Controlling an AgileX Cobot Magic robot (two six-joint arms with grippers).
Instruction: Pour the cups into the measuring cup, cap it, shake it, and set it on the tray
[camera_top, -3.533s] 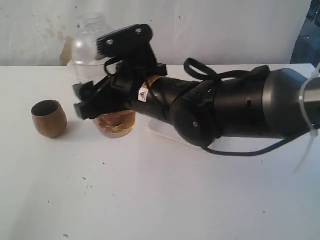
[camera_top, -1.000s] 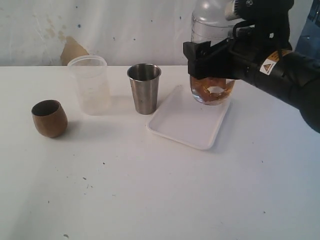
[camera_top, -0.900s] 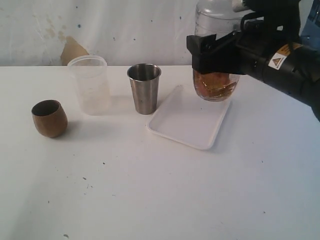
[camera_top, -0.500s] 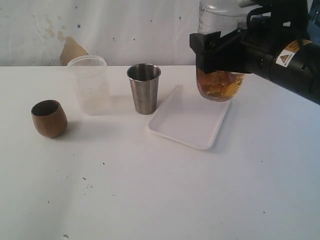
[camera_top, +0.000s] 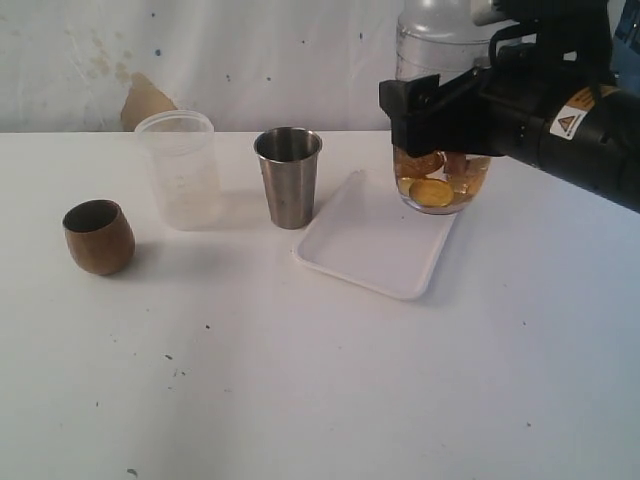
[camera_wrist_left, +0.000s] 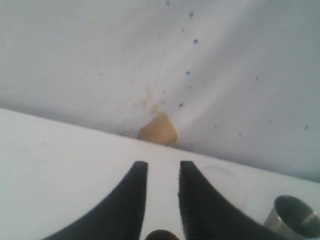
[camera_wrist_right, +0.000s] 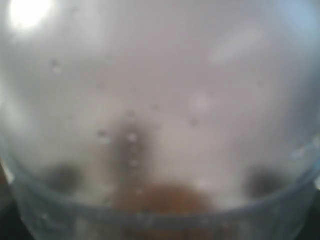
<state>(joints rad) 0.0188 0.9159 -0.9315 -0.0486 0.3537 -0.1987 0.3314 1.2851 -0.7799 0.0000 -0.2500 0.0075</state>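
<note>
My right gripper (camera_top: 440, 118) is shut on the clear measuring cup (camera_top: 437, 190), upright over the far right corner of the white tray (camera_top: 350, 250); whether it touches the tray I cannot tell. Amber liquid with pieces lies in its base. The cup's wall (camera_wrist_right: 160, 125) fills the right wrist view. The steel tumbler (camera_top: 288, 180) stands left of the tray and the wooden cup (camera_top: 98, 237) at far left. My left gripper (camera_wrist_left: 163, 167) is out of the exterior view. Its fingers stand slightly apart with nothing between them, above the wooden cup's rim (camera_wrist_left: 161, 235), the steel tumbler (camera_wrist_left: 295, 220) to one side.
A frosted plastic cup (camera_top: 180, 170) stands between the wooden cup and the steel tumbler. A white wall with a brown patch (camera_top: 148, 100) closes off the back of the table. The right arm (camera_top: 590, 130) reaches in from the right edge.
The measuring cup, carried from the left side to above the tray, has risen a little in the right gripper. Its contents have settled at the bottom.
</note>
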